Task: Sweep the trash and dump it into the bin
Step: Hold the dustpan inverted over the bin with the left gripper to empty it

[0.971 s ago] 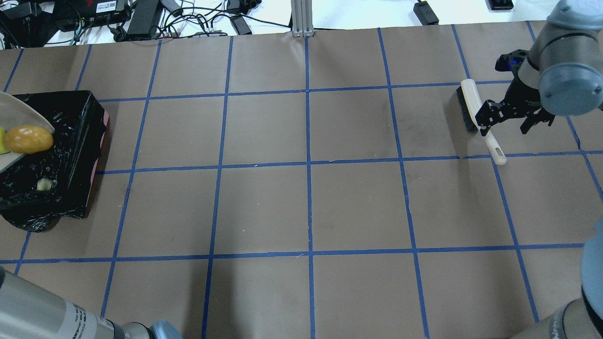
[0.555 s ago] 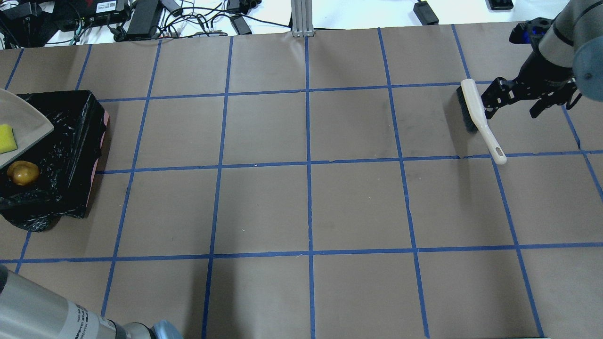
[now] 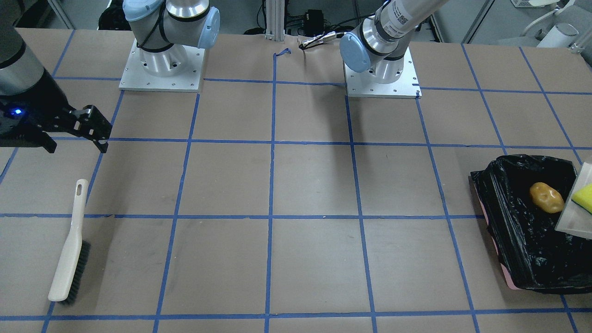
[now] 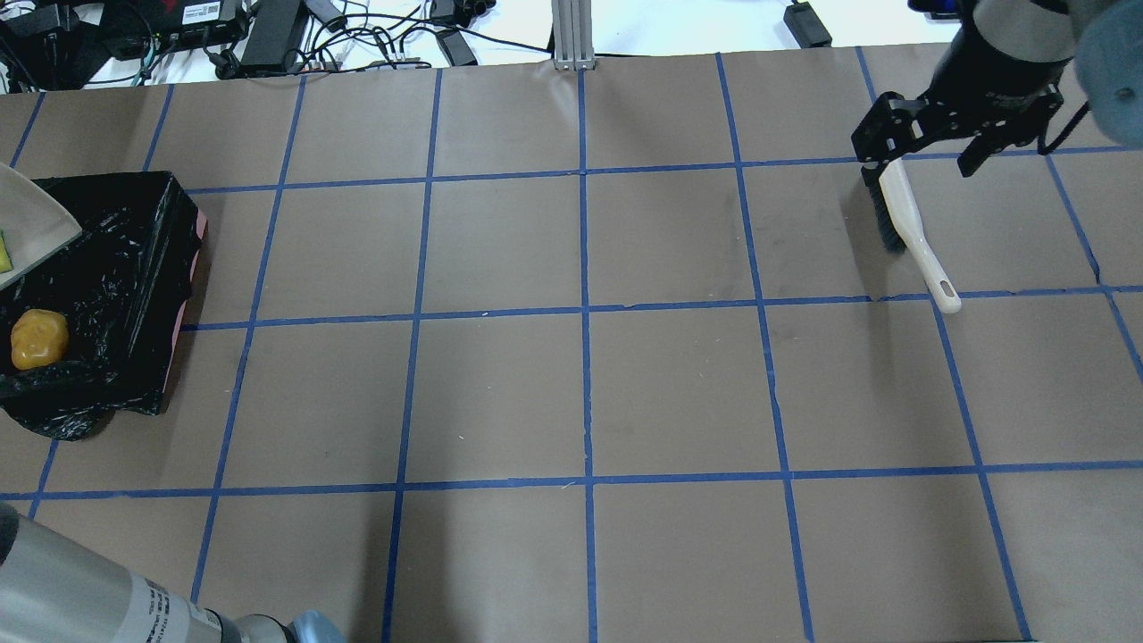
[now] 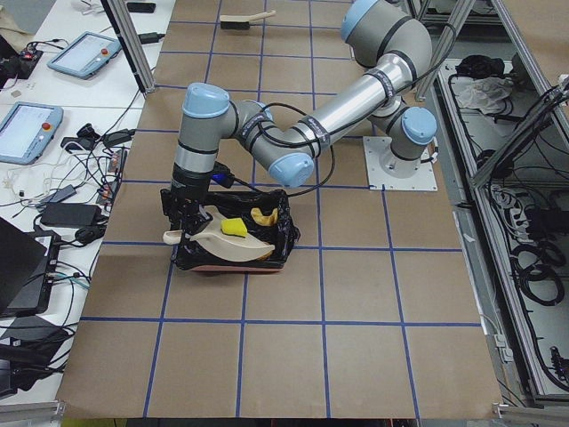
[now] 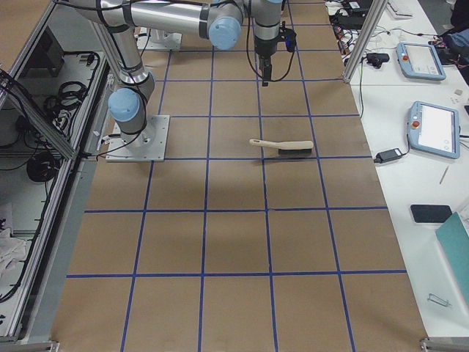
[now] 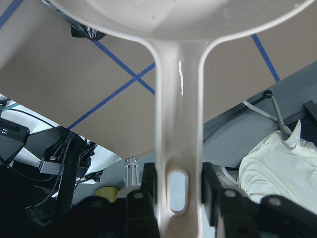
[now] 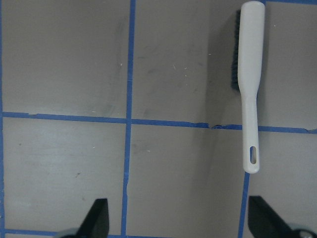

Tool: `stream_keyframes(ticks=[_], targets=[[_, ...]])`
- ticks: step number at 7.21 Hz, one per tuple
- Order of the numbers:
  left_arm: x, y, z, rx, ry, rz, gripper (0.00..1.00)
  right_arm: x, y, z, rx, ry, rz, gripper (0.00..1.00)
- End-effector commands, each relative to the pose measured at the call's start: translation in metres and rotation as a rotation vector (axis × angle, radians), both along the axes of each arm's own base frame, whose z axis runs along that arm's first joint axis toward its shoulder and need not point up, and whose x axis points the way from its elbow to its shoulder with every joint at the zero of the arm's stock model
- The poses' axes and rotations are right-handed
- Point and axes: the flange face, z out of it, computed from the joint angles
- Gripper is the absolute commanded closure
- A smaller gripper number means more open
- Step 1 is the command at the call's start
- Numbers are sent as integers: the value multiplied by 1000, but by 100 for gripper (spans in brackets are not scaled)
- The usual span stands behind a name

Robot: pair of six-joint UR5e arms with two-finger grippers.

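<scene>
The bin [image 4: 165,268] with its black liner stands at the table's left end. A golden-brown lump of trash [image 4: 39,339] lies inside it [image 3: 546,197]. The beige dustpan [image 4: 36,228] hangs tilted over the bin, and a yellow-green wedge [image 3: 583,194] still rests on it. My left gripper [image 7: 178,198] is shut on the dustpan handle [image 7: 178,114]. The pale cream slice is hidden. My right gripper [image 4: 917,161] is open and empty, raised near the handle end of the brush [image 4: 904,214], which lies flat on the table [image 8: 250,74].
Cables and power bricks [image 4: 268,27] lie beyond the table's far edge, beside an aluminium post [image 4: 571,36]. The two arm bases [image 3: 162,64] sit on the robot's side. Tablets [image 6: 440,128] lie on a side bench.
The golden-brown lump slid off the dustpan into the bin. The dustpan drew back to the left. My right gripper rose away from the brush toward the far edge, still open.
</scene>
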Motion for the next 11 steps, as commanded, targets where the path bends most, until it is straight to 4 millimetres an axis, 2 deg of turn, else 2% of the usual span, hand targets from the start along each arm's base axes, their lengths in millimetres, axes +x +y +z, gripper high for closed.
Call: stream_keyframes(ticks=[1, 4, 6, 9, 11], targets=[[-35, -7, -3, 4, -94, -1, 94, 34, 7, 6, -1, 6, -9, 0], [-41, -1, 0, -23, -117, -4, 93, 43, 23, 21, -18, -4, 4, 0], [-49, -1, 7, -6, -179, -5, 92, 42, 24, 18, -7, 6, 6, 0], [-71, 2, -3, -38, -267, -12, 93, 41, 25, 16, 2, 8, 15, 0], [-81, 8, 7, -37, -278, -23, 93, 40, 26, 19, -5, 10, 12, 0]])
